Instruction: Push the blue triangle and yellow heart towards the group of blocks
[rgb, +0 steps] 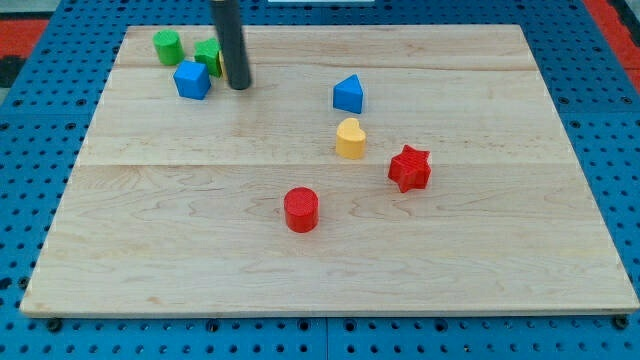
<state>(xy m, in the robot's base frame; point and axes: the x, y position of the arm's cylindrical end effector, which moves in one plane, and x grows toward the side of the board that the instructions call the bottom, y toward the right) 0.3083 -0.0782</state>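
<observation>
Blue triangle (348, 95) and yellow heart (350, 139) sit mid-surface, well right of the group. My tip (238, 86) rests beside the blue cube (192, 80). No jaws fitted. Approach from the right, push leftward slowly.

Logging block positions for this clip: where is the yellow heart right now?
The yellow heart sits just right of the board's centre, directly below the blue triangle and left of the red star.

Bright, even overhead light, soft short shadows, sharp focus throughout.
</observation>
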